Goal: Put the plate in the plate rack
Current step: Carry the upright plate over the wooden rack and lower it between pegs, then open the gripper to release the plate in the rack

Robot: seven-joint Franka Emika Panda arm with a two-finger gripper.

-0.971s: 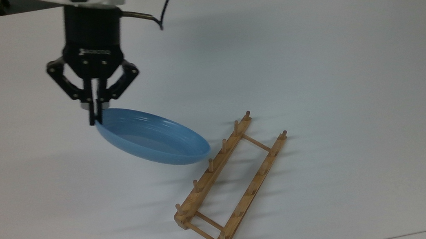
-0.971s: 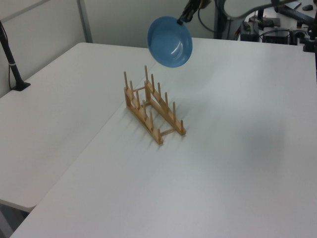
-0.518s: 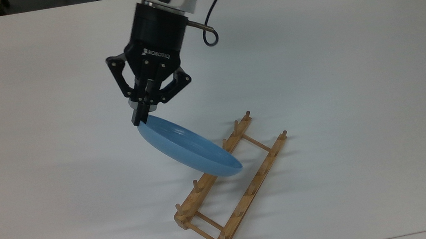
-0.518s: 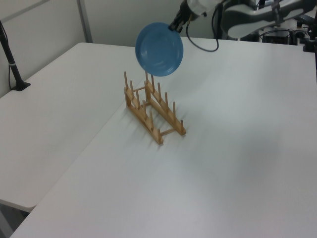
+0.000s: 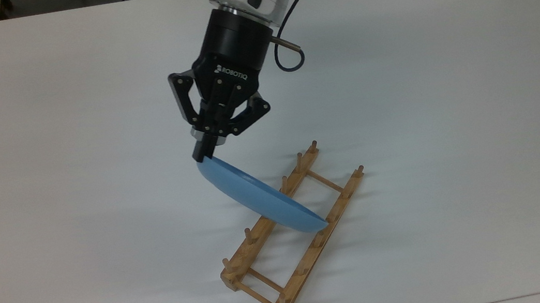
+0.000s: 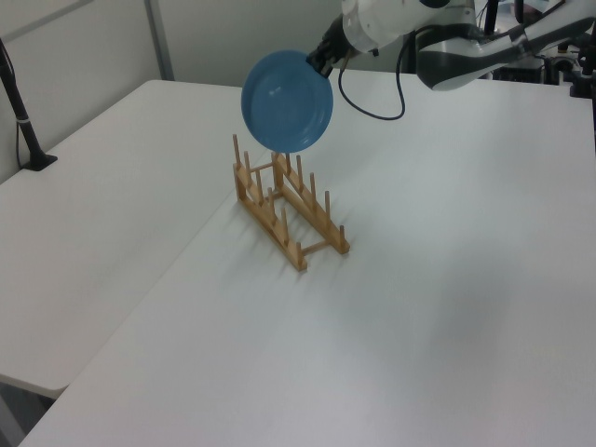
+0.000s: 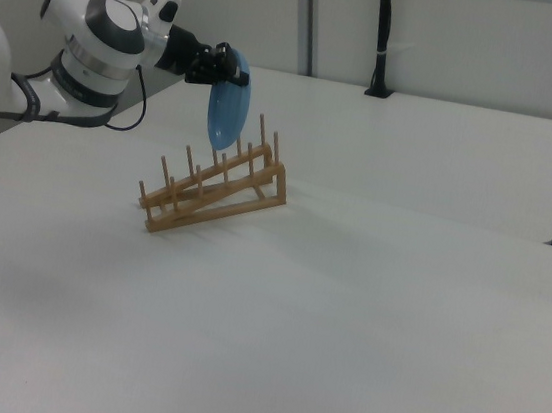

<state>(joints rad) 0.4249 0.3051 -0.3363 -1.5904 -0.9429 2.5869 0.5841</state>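
The light-blue plate (image 5: 260, 195) hangs nearly on edge in the air, and my gripper (image 5: 203, 152) is shut on its upper rim. Its lower edge hovers over the wooden plate rack (image 5: 295, 231), above the rack's far half in the top view. From the left view the plate (image 6: 287, 101) faces the camera, held just above the rack (image 6: 289, 208) and its upright pegs, with the gripper (image 6: 321, 64) at its upper right rim. In the right view the plate (image 7: 225, 112) stands edge-on above the rack (image 7: 215, 190), gripper (image 7: 227, 67) at its top.
The rack stands on a white table (image 5: 450, 96) with wide bare surface all around it. A black pole base (image 6: 37, 160) sits at the table edge in the left view's left. A black post (image 7: 382, 38) rises at the far edge in the right view.
The gripper has carried the plate toward the top view's right and down, from beside the rack to over it. The plate has turned from tilted to nearly edge-on.
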